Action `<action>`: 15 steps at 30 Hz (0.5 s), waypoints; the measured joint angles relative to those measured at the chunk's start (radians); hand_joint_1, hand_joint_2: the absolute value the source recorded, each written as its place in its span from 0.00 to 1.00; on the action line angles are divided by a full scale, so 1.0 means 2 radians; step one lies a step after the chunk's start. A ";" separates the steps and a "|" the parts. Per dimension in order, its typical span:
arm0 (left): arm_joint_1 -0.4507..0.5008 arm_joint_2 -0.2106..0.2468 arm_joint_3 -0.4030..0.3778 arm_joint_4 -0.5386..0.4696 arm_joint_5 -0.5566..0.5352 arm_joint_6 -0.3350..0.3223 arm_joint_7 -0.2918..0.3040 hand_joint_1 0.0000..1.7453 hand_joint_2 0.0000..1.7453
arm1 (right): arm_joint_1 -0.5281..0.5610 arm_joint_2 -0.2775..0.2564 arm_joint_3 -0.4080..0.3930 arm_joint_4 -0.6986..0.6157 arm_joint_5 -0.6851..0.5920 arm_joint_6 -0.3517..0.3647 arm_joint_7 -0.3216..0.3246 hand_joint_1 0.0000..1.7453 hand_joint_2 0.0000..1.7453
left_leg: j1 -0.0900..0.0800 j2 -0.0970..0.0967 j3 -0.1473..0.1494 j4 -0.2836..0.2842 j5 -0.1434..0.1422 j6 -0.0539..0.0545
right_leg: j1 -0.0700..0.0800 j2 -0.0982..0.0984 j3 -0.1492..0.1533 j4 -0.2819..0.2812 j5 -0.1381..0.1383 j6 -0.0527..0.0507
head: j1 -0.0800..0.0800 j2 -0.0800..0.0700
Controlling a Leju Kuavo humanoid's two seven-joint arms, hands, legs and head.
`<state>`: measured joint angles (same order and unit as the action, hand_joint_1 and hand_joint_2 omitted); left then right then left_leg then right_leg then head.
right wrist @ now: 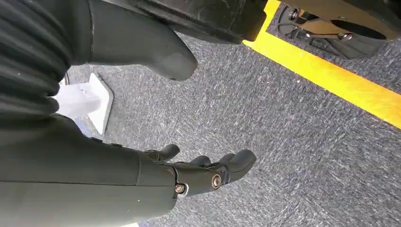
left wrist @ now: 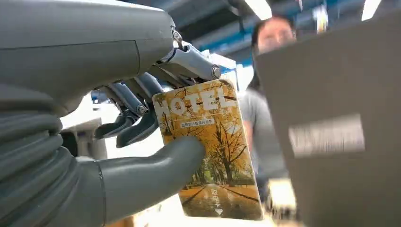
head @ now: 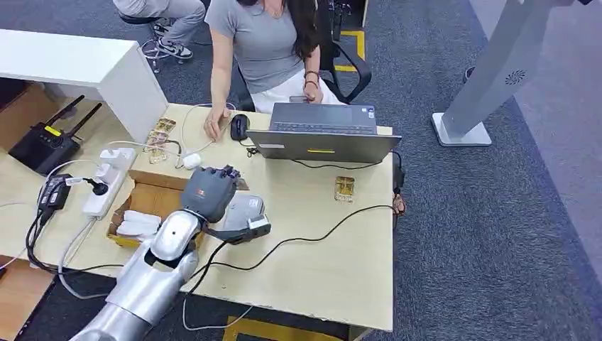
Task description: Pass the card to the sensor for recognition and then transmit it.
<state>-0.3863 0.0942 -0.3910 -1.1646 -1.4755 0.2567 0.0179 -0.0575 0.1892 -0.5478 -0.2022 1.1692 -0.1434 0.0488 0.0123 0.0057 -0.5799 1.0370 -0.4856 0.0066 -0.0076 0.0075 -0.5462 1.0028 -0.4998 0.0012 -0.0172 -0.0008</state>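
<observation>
Card (left wrist: 210, 151) reads "HOTEL" in pale capitals along its edge nearest the fingers; smaller print lines below, unreadable. Laptop (left wrist: 340, 132) label at 3 o'clock blurred.

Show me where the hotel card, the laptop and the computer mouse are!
hotel card (left wrist: 213, 156), left wrist view, on the yellow tree picture in its middle.
laptop (head: 321, 145), head view, on the grey back of its open lid.
computer mouse (head: 239, 126), head view, on its dark top, beside the person's hand.
</observation>
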 joint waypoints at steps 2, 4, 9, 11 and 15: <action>-0.004 -0.002 -0.006 0.020 -0.003 -0.013 0.004 1.00 1.00 | 0.000 0.000 0.000 0.000 0.001 0.000 0.001 0.00 1.00 | 0.000 0.000 0.000 0.000 0.000 0.000 | 0.000 0.000 0.000 0.000 0.000 0.000 | 0.000 0.000; -0.004 -0.004 -0.009 0.038 -0.004 -0.015 0.006 1.00 1.00 | 0.000 0.000 -0.001 0.000 0.002 0.000 0.002 0.00 1.00 | 0.000 0.000 0.000 0.000 0.000 0.000 | 0.000 0.000 0.000 0.000 0.000 0.000 | 0.000 0.000; -0.011 -0.008 -0.019 0.077 0.001 -0.050 0.006 1.00 1.00 | 0.000 0.001 -0.002 0.000 0.004 0.001 0.005 0.00 1.00 | 0.000 0.000 0.000 0.000 0.000 0.000 | 0.000 0.000 0.000 0.000 0.000 0.000 | 0.000 0.000; -0.019 -0.008 -0.024 0.093 0.008 -0.060 0.004 1.00 1.00 | 0.000 0.001 -0.002 0.000 0.005 0.002 0.006 0.00 1.00 | 0.000 -0.001 0.000 0.000 0.000 0.000 | 0.000 -0.001 0.000 0.000 0.000 0.000 | 0.000 0.000; -0.037 -0.009 -0.034 0.124 0.019 -0.064 -0.001 1.00 1.00 | -0.002 0.001 -0.003 0.000 0.008 0.005 0.007 0.00 1.00 | 0.000 -0.001 0.001 0.000 0.000 0.000 | 0.000 -0.001 0.002 0.000 0.000 0.000 | 0.000 0.000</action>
<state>-0.4601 0.0763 -0.4589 -0.9166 -1.4374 0.1289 0.0164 -0.0618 0.1919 -0.5535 -0.2029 1.1849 -0.1327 0.0626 0.0123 0.0039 -0.5776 1.0365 -0.4855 0.0063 -0.0076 0.0056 -0.5430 1.0028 -0.5000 0.0011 -0.0175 -0.0008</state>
